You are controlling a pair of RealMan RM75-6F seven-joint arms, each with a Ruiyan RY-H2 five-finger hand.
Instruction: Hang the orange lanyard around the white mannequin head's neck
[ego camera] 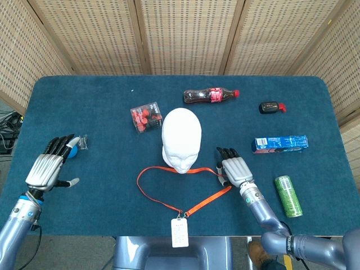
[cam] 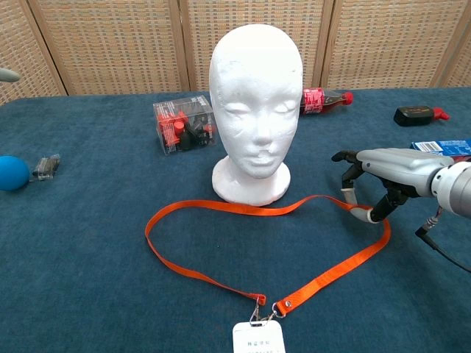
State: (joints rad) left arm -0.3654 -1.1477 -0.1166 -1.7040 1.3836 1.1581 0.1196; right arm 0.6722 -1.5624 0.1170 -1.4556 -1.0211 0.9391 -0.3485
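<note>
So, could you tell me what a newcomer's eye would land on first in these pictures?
Probably the white mannequin head, upright mid-table and facing the robot. Next, the orange lanyard looped flat on the blue cloth just in front of its base, with a white badge at the near edge. The right hand pinches the loop's right end.
</note>
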